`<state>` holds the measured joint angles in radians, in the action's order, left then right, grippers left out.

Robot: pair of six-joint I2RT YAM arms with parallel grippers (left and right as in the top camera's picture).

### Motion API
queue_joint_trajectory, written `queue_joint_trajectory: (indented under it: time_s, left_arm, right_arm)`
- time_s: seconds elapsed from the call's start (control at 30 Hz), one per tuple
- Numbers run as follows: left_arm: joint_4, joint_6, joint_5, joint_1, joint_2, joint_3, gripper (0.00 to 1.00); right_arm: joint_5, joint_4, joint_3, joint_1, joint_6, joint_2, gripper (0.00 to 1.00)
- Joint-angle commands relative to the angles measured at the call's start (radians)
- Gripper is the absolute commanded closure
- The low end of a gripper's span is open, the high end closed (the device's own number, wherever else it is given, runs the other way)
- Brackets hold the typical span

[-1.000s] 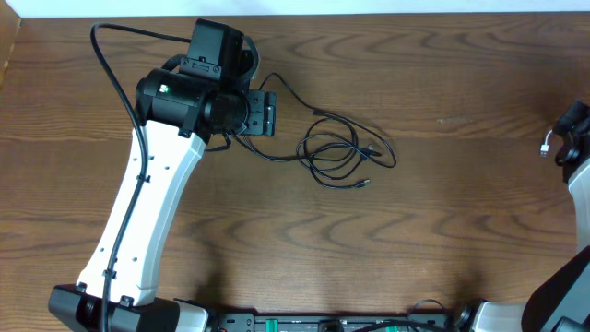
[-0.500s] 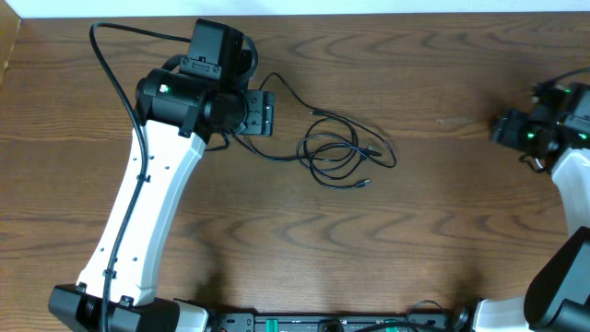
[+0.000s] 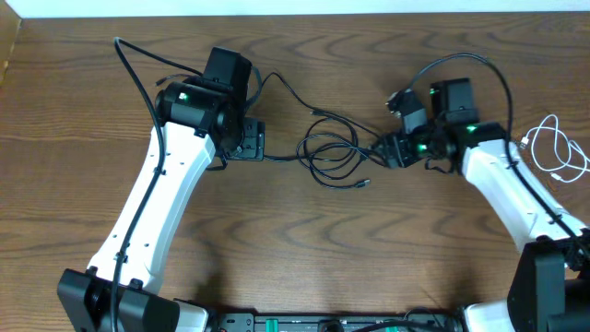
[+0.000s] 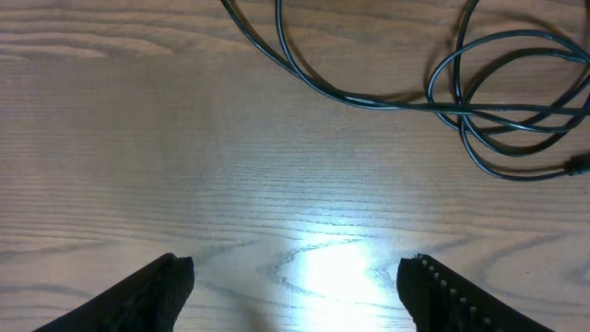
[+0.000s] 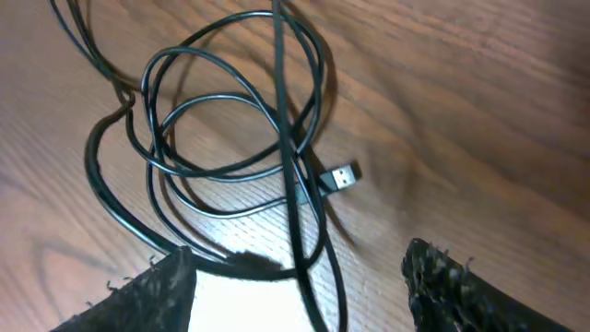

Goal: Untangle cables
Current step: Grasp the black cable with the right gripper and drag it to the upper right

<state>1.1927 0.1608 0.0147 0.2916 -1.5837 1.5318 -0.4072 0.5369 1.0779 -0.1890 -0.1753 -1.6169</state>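
The black cables (image 3: 336,152) lie in loose tangled loops at the table's middle, with one strand running up toward the left arm. A thin white cable (image 3: 556,148) lies looped at the far right. My right gripper (image 3: 389,152) hovers open over the right edge of the black tangle. In the right wrist view black loops (image 5: 230,120) and a USB plug (image 5: 342,177) lie ahead, and strands pass between the spread fingers of the gripper (image 5: 300,277). My left gripper (image 3: 256,144) is open just left of the tangle. Its wrist view shows bare wood between the jaws (image 4: 295,277) and the cables (image 4: 479,101) farther off.
The wood table's far edge (image 3: 295,16) meets a white wall. Thick black robot cables arc over each arm, one (image 3: 138,74) on the left and one (image 3: 470,60) on the right. The arm bases sit along the near edge.
The right arm swung from the far right edge over to the black tangle and opened, leaving the white cable on the table at the right. The left gripper shifted slightly toward the near side.
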Motion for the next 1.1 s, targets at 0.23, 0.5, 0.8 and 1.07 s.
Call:
queue_joint_trajectory:
  time_s: [0.23, 0.5, 0.8, 1.07]
  left_arm:
    - [0.008, 0.017, 0.019, -0.003, 0.001, 0.003, 0.23]
    - [-0.006, 0.017, -0.127, -0.003, 0.001, 0.003, 0.16]
    - [-0.016, 0.02, -0.139, -0.002, 0.001, 0.002, 0.16]
    - [-0.02, 0.02, -0.139, -0.002, 0.001, 0.002, 0.16]
  right_arm:
    - [0.069, -0.021, 0.005, -0.086, 0.077, -0.051, 0.99]
    - [0.532, 0.167, 0.281, 0.014, 0.25, 0.072, 0.99]
    - [0.569, 0.128, 0.637, 0.098, 0.248, 0.212, 0.99]
    - [0.142, -0.15, 0.682, 0.097, 0.254, 0.261, 0.99]
